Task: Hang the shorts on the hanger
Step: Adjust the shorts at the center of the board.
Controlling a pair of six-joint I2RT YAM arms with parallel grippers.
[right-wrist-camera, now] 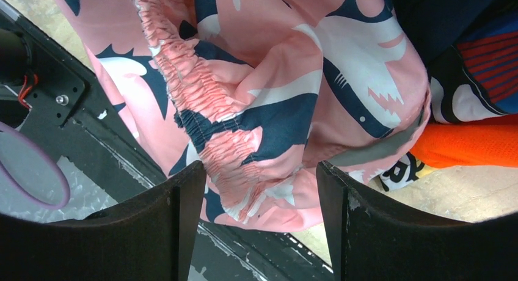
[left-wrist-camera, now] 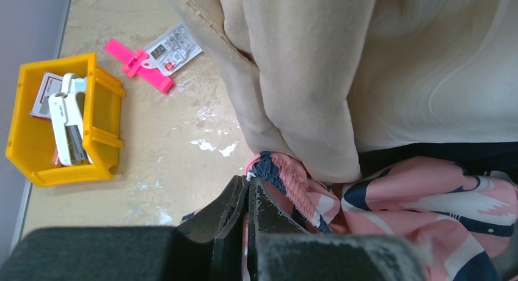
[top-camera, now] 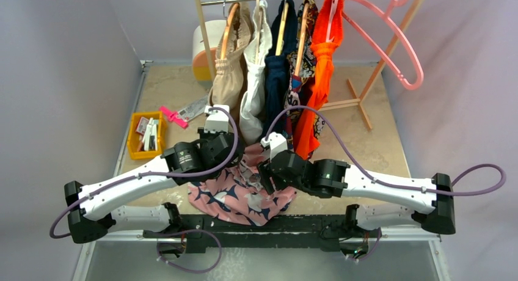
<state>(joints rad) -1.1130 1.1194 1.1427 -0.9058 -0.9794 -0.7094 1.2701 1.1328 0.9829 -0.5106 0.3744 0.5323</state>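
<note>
The pink shorts (top-camera: pixel 241 198) with navy-and-white print lie bunched at the table's near edge, between my two grippers. My left gripper (left-wrist-camera: pixel 250 184) is shut on the gathered waistband of the shorts (left-wrist-camera: pixel 421 195); in the top view it (top-camera: pixel 243 161) sits at their upper left. My right gripper (right-wrist-camera: pixel 259 177) is open, its jaws spread wide on either side of the waistband folds of the shorts (right-wrist-camera: pixel 262 104), not touching them; in the top view it (top-camera: pixel 264 176) is at their right edge. The large pink hanger (top-camera: pixel 391 36) hangs empty at the right end of the rack, far from both grippers.
A wooden rack (top-camera: pixel 366 91) at the back holds beige (top-camera: pixel 229 73), white, navy, patterned and orange (top-camera: pixel 321 73) garments that hang down close to my grippers. A yellow bin (top-camera: pixel 146 134) and a pink clip (top-camera: pixel 173 117) lie at the left. The arm base rail (top-camera: pixel 256 223) lies under the shorts.
</note>
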